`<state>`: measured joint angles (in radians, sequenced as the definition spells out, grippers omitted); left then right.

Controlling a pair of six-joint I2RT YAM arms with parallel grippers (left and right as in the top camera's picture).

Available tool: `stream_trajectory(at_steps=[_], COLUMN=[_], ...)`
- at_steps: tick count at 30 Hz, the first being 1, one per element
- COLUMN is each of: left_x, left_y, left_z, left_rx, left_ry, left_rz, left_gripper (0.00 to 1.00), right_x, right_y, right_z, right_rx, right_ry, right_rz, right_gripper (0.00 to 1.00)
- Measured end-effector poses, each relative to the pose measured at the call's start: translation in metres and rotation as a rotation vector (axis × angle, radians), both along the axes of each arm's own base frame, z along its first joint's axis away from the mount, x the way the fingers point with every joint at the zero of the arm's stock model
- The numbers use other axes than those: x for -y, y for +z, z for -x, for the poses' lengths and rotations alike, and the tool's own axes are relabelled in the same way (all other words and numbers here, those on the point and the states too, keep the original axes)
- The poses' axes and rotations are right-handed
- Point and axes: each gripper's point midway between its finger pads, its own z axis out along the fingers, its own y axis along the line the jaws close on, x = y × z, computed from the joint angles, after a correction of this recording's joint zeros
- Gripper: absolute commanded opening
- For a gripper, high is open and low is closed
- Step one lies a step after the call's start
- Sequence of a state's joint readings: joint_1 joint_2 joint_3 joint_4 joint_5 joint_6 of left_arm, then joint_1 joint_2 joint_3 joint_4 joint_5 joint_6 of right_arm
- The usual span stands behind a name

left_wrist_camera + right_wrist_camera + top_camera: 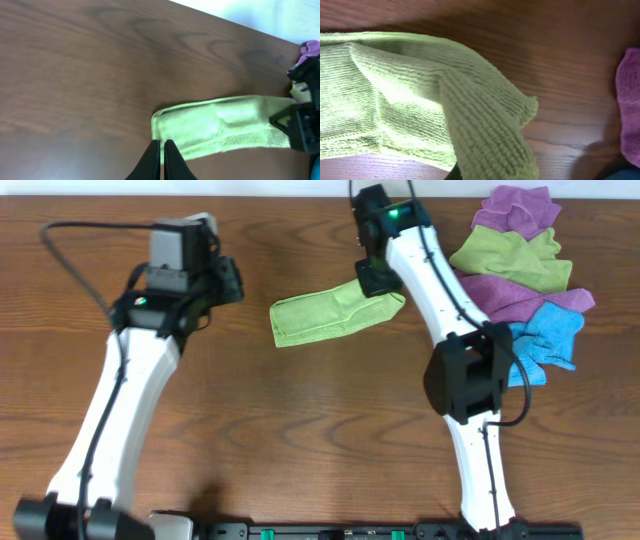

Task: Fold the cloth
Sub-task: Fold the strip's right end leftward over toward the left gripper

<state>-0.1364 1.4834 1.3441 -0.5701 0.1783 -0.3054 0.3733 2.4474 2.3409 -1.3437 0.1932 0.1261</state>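
Cloth lies lengthwise left-right, right end pinched by right end effector; left end effector clenched empty.

Ribbed, fuzzy microfibre cloth, smooth wood-grain table, perhaps slightly glossy

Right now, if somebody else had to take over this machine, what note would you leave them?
Left gripper: shut, empty, just short of the left end of the cloth.
Right gripper: shut, apparently on the cloth's right end.
The cloth lies mid-table as a long narrow strip, apart from the pile of other cloths at the right.
Done: seemingly one lengthwise fold.
To do: probably fold the strip end to end, then release.
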Motion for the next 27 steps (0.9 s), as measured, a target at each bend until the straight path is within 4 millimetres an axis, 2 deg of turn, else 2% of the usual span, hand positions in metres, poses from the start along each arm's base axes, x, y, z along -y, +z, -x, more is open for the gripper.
stream_trajectory(at_steps=[5, 9, 14, 19, 27], left_x=[-0.017, -0.033, -0.043, -0.046, -0.047], left_y=[0.026, 0.066, 0.102, 0.111, 0.119], left_z=[0.032, 0.057, 0.093, 0.115, 0.132], left_rx=[0.014, 0.115, 0.210, 0.225, 0.248], left_ry=[0.021, 0.056, 0.074, 0.073, 0.070], left_rz=[-0.033, -0.049, -0.061, -0.073, -0.077], left_gripper=[0.06, 0.06, 0.06, 0.06, 0.07], right_x=[-0.033, -0.059, -0.080, -0.091, -0.118], right_y=[0.002, 0.003, 0.004, 0.000, -0.032], right_z=[0.006, 0.013, 0.017, 0.023, 0.037], right_rx=[0.036, 0.054, 0.074, 0.070, 0.032], right_ry=[0.073, 0.127, 0.165, 0.190, 0.251], right_rz=[0.030, 0.030, 0.020, 0.025, 0.052], right_gripper=[0.02, 0.02, 0.02, 0.01, 0.02])
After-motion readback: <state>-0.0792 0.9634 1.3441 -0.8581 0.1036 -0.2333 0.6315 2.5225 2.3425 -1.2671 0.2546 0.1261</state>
